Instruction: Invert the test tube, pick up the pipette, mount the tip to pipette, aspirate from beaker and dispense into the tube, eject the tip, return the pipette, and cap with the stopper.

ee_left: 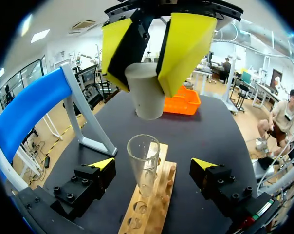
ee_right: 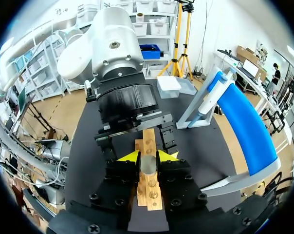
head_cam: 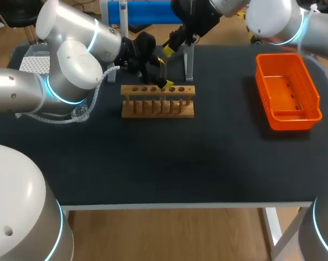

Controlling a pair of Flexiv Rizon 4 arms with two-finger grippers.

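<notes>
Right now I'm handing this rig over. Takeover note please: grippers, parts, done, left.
Left gripper: open, fingers either side of the test tube, not touching it.
Right gripper: shut on the grey stopper, held above the tube's mouth, apart from it.
Tube: upright in the wooden rack, mouth up, uncapped.
Done: stopper picked up.
Left: lower the stopper into the tube, seat it, release.

I can't find any words, numbers or signs that I can read on my table (head_cam: 153, 163) or on the things on it.
</notes>
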